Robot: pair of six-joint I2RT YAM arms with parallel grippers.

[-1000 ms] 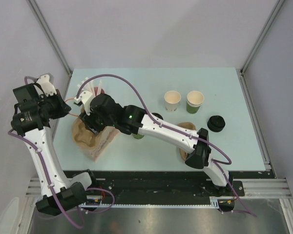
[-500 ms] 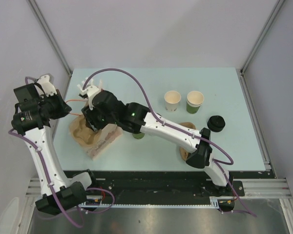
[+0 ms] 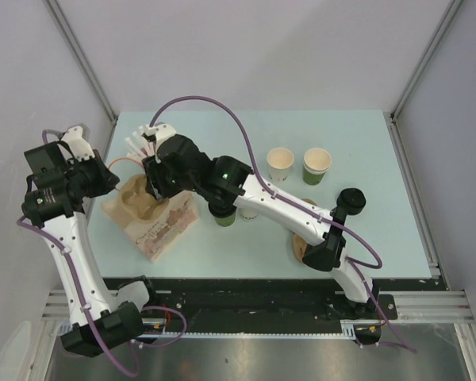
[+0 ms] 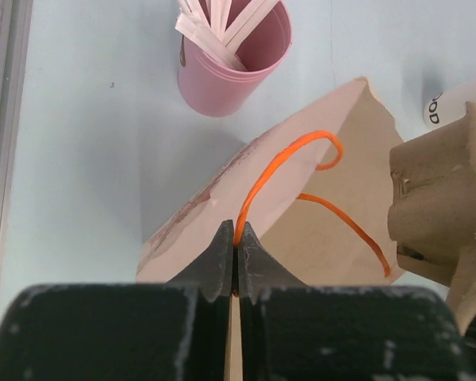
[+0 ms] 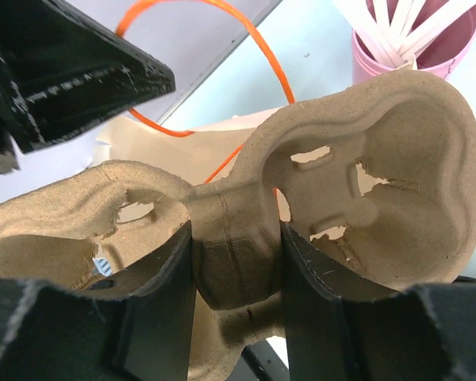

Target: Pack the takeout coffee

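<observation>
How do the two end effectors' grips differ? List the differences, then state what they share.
The left end effector pinches the thin orange handle of the paper bag; the right end effector clamps the brown cup tray at its middle bridge.
The left one's fingers nearly touch; the right one's are held apart by the thick bridge.
Both are shut on something, close to the bag.

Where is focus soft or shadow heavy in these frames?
Left wrist: left gripper soft up close, shadow beside the paper bag. Right wrist: right gripper soft, pulp tray sharp. Top external: even light, no glare, faint shadows on the table.
</observation>
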